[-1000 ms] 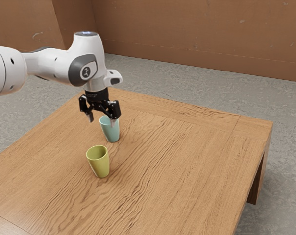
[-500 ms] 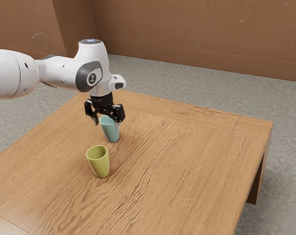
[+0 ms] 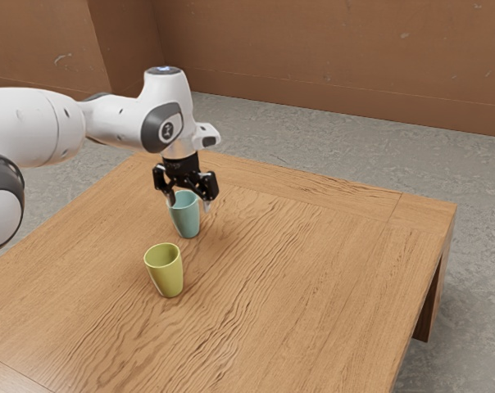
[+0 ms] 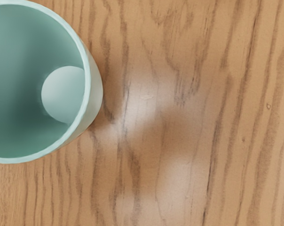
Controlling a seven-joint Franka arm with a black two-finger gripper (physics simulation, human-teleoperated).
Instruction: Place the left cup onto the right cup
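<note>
Step, as I read it: pre-grasp on the cup to be moved. Olive-green cup (image 3: 165, 269) stands upright and free on the table (image 3: 329, 270). Teal cup (image 3: 184, 219) is just behind it, near but not touching. Gripper (image 3: 188, 196) hangs at the teal cup's rim, fingers spread, nothing clamped. Next move: descend so the fingers bracket the cup wall, close, lift, then carry it over the green cup. Wrist view adds that the teal cup (image 4: 34, 80) is empty and off-centre under the hand, so probably a rim pinch.
</note>
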